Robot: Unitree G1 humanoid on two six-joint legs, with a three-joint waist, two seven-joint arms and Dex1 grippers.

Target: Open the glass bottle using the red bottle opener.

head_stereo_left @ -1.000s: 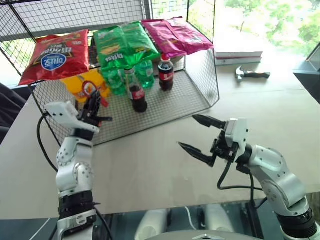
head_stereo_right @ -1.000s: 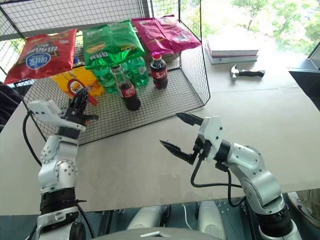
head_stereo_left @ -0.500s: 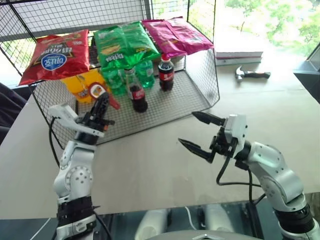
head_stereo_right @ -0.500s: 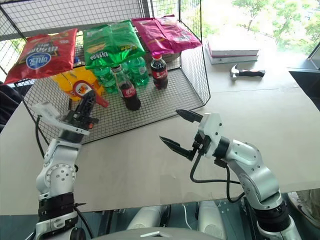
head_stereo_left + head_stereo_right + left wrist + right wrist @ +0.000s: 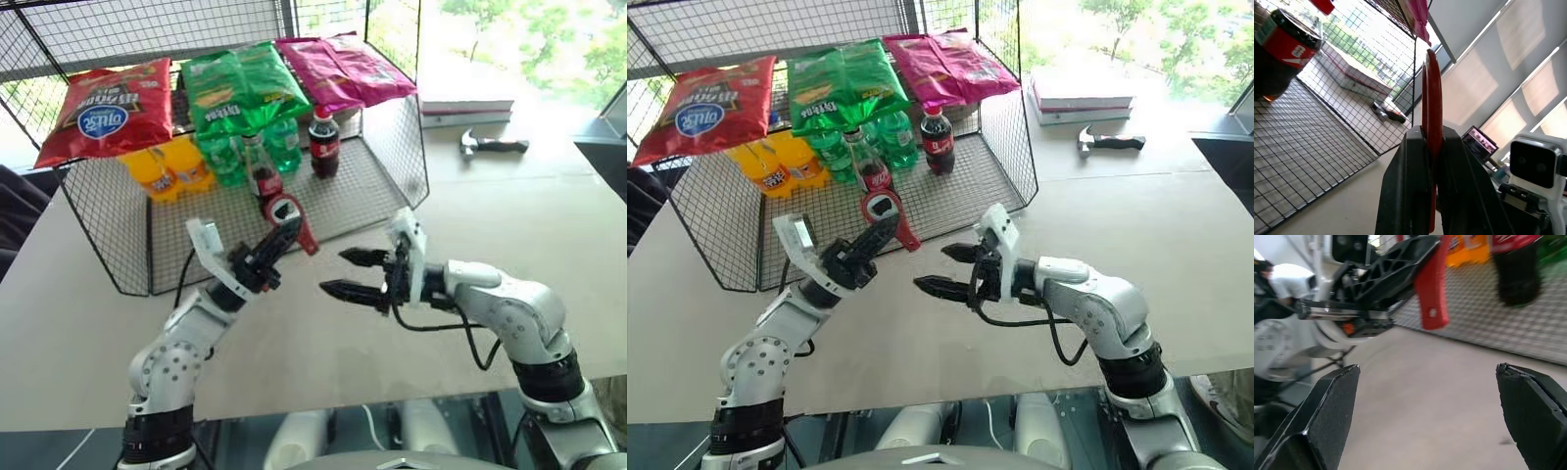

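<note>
- The left gripper (image 5: pixel 282 238) is clamped on the red bottle opener (image 5: pixel 291 217); its fingers (image 5: pixel 1415 181) are pressed against both flat faces of the handle.
- The opener's ring-shaped head points up toward 11 o'clock, above the desk (image 5: pixel 549 225) and just in front of the wire basket (image 5: pixel 397 166).
- In the left wrist view the opener is seen edge-on, so its ring head cannot be made out there.
- The right gripper (image 5: pixel 348 274) holds nothing; its fingers (image 5: pixel 1327 416) stand wide apart and point toward 9 o'clock, at the left gripper.
- The two grippers are near each other but apart.
- The glass bottle (image 5: pixel 261 174) stands upright in the basket, at 12 o'clock from the opener. Its lower body is hidden behind the opener's head.
- A red-capped cola bottle (image 5: pixel 324 143) stands to its right; green bottles (image 5: pixel 227 157) behind it are partly covered by a green snack bag (image 5: pixel 240 88).
- Orange bottles (image 5: pixel 167 166) stand at the basket's left, under a red snack bag (image 5: pixel 103 108).
- A hammer (image 5: pixel 493 145) and a book stack (image 5: pixel 468 106) lie at 2 o'clock on the desk.
</note>
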